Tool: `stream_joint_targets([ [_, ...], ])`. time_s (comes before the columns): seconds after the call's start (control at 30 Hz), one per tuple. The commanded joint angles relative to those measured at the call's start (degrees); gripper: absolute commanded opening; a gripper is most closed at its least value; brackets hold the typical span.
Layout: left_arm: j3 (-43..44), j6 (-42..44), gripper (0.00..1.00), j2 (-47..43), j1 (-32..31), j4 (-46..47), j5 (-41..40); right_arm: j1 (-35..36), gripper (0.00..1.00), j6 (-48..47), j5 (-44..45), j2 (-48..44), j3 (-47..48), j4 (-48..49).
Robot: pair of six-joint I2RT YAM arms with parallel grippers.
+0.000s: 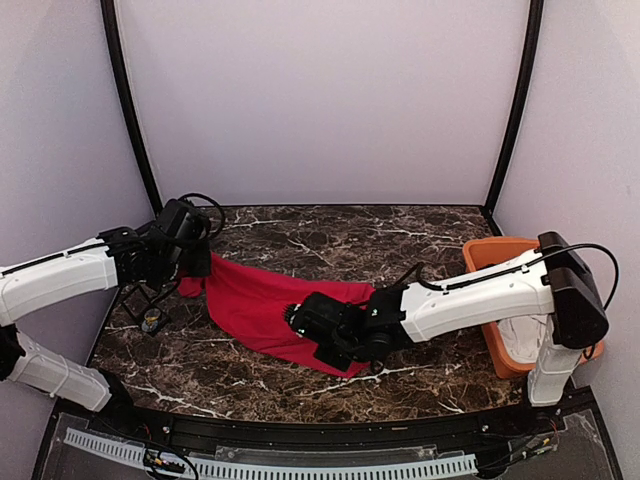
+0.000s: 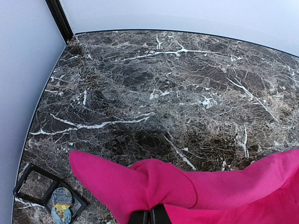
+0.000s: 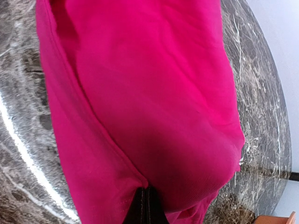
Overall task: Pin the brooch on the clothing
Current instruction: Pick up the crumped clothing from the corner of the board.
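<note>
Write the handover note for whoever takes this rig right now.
Left gripper: jaws shut on a bunched edge of the red T-shirt.
Right gripper: jaws shut on the T-shirt's opposite side.
The T-shirt lies between them, partly lifted off the table.
The brooch lies in a small black tray near the table's left edge, not picked up.
Done: T-shirt gripped.
Left: lay it flat, fetch the brooch, pin it.
</note>
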Motion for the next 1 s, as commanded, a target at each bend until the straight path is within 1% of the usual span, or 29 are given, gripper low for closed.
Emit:
stream_joint_targets([
  [0.0,-2.0,-1.7,0.01,1.1,-0.6,0.3,-0.3,-5.1,0.00,1.2,-8.3,-0.8,-1.0,1.9],
  [0.1,-2.9,-2.3,0.01,2.2,-1.2,0.9,0.2,-5.8,0.00,-0.9,-16.2,0.3,-0.5,2.7],
  [0.23,-4.0,-3.1,0.01,3.3,-2.2,1.8,0.5,-5.8,0.00,-1.1,-25.7,2.6,0.5,2.2],
  [0.27,-4.2,-3.3,0.01,3.5,-2.3,2.0,0.6,-5.8,0.00,-0.8,-27.0,2.7,0.5,2.2],
  [0.33,-4.6,-3.5,0.01,4.0,-2.6,2.2,0.6,-5.8,0.05,-0.4,-30.1,2.5,0.3,2.3],
  [0.4,-4.5,-3.5,0.01,4.4,-2.8,2.5,0.7,-5.9,0.14,-0.2,-31.4,1.9,0.1,2.4],
  [0.47,-4.5,-3.4,0.01,4.6,-2.9,2.6,0.7,-6.0,0.22,0.0,-31.4,1.5,0.0,2.2],
  [0.53,-4.4,-3.4,0.01,4.7,-3.0,2.8,0.8,-5.9,0.28,-0.2,-31.4,1.6,0.6,1.7],
  [0.67,-4.4,-3.3,0.01,4.8,-3.1,2.9,0.8,-5.6,0.33,-0.7,-29.8,3.8,1.9,-0.8],
  [0.83,-4.5,-3.1,0.01,4.6,-3.2,2.9,0.6,-5.0,0.41,0.6,-19.1,6.8,3.2,-3.5],
  [0.97,-4.1,-2.6,0.01,4.5,-3.2,2.8,0.5,-4.8,0.43,1.0,-14.9,6.5,3.0,-3.4],
])
